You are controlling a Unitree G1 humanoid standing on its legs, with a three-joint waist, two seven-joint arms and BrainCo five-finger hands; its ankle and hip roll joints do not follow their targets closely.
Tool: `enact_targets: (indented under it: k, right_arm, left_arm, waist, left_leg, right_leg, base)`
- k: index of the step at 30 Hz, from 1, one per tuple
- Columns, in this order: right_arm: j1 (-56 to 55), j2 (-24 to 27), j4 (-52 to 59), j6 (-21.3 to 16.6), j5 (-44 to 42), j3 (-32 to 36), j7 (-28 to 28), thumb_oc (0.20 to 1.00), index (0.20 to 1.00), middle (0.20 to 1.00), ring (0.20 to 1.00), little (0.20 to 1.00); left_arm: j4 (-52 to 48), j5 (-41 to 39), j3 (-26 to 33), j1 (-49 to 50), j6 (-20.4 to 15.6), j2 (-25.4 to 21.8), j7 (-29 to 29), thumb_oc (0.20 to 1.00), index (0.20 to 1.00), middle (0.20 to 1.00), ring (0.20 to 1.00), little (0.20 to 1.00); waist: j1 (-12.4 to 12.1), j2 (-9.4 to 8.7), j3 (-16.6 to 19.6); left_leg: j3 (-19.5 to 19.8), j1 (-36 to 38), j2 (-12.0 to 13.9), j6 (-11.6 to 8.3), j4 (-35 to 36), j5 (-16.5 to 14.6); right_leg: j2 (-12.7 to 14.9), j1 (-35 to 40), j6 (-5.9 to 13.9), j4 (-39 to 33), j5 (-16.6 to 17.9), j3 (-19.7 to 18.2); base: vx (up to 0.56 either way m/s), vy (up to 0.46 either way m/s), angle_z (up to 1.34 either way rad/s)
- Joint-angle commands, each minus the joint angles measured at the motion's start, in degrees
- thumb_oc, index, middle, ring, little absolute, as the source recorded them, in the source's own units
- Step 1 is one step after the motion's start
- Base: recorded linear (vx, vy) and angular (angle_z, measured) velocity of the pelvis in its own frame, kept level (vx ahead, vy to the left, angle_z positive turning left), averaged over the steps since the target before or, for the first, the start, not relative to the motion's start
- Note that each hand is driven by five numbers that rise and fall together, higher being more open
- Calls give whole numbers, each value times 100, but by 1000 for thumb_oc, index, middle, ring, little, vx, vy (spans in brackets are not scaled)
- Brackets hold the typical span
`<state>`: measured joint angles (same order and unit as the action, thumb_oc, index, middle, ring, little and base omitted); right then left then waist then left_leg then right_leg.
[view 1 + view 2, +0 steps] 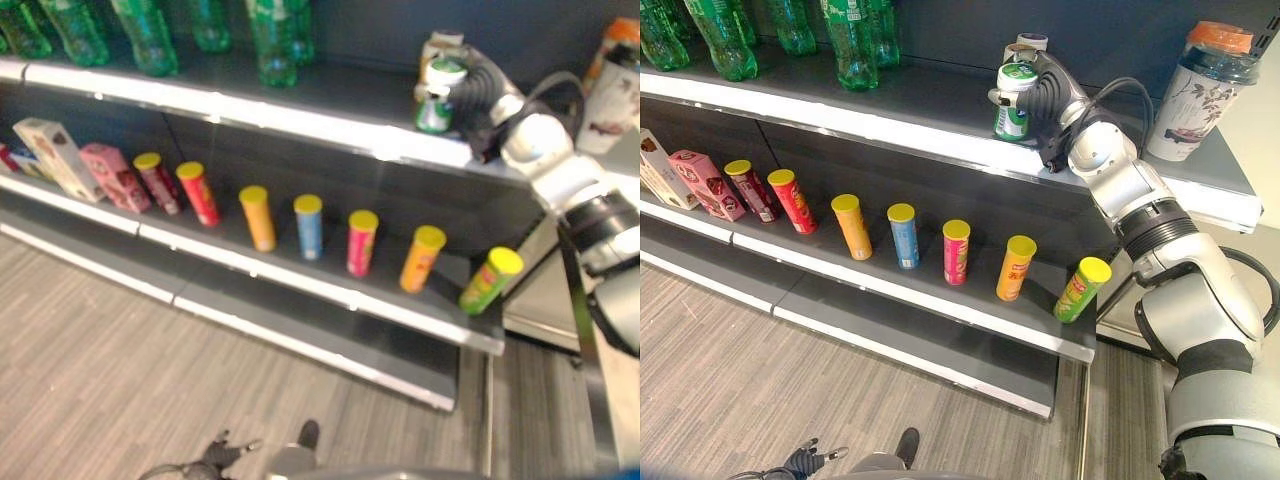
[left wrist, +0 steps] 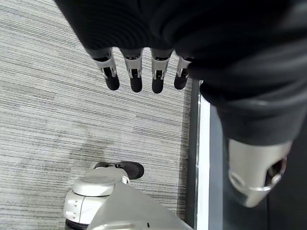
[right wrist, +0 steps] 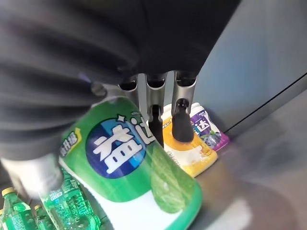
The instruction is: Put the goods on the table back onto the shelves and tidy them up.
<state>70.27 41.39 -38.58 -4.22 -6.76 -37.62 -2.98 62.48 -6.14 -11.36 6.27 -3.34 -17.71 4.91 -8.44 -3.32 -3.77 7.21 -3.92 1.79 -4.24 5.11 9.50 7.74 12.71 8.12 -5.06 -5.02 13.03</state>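
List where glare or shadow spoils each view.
Left eye view: the upper shelf's front edge glares white. Right eye view: even light on the green container gripped by the right hand. Right wrist view: the container's label is brightly lit. Left wrist view: the left hand hangs open over evenly lit floor.

Right arm (image 1: 1160, 240): glossy silver-grey rounded shells, black ribbed band between segments. Right hand (image 1: 1045, 100): dark ribbed cover behind silver, dark-tipped fingers (image 3: 182, 125). Left hand (image 2: 144, 38): matching dark ribbed cover, silver fingers (image 2: 135, 72) ending in rounded black tips.
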Motion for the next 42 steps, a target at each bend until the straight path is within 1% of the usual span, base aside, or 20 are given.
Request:
enact_targets:
  k: [1,14,33,40,41,42]
  right_arm:
    - [761,92,-255,-121,-82,-189,-137,1000,1000,1000,1000,1000]
    - [795,-24,-294,-98,-22,-228,-157,1000,1000,1000,1000,1000]
    - [798,-332,-257,-60,125,-203,-233,1000,1000,1000,1000,1000]
    - [865,-97,-106,-58,169,-170,-363,1000,1000,1000,1000,1000]
    - [904,58,32,-75,160,-85,-465,1000,1000,1000,1000,1000]
    - [903,59,34,-74,161,-84,-465,1000,1000,1000,1000,1000]
  left_arm:
    - [175,-7,-157,-201,-91,-238,130,1000,1000,1000,1000,1000]
    - [167,-24,-165,-228,-77,-235,162,1000,1000,1000,1000,1000]
    - [232,-42,-134,-243,-70,-211,213,1000,1000,1000,1000,1000]
    - [214,-64,-87,-225,-66,-218,247,1000,1000,1000,1000,1000]
    - [226,-64,-58,-203,-55,-220,251,1000,1000,1000,1000,1000]
    - [227,-64,-59,-204,-55,-220,251,1000,1000,1000,1000,1000]
  waist:
    - [-151,-175,34]
    - [-151,-191,28]
    - [-154,-216,12]
    - [-108,-213,7]
    - [-74,-217,8]
    - [-76,-217,7]
  left_leg:
    - [-324,578,100,-151,-11,-1055]
    - [-319,563,97,-145,-11,-1052]
    - [-381,580,100,-125,-11,-1077]
    - [-403,579,101,-129,-11,-1084]
    - [-413,579,100,-132,-11,-1088]
    - [-414,580,100,-132,-11,-1088]
  right_leg:
    - [395,-747,147,123,568,-105]
    - [401,-759,146,126,574,-120]
    - [407,-782,157,118,599,-173]
    - [418,-797,165,121,603,-184]
    - [415,-806,168,123,609,-202]
    - [415,-806,168,124,609,-203]
  base:
    - [0,0,0]
    - [0,0,0]
    - [0,0,0]
    - [0,0,0]
    - [0,0,0]
    - [0,0,0]
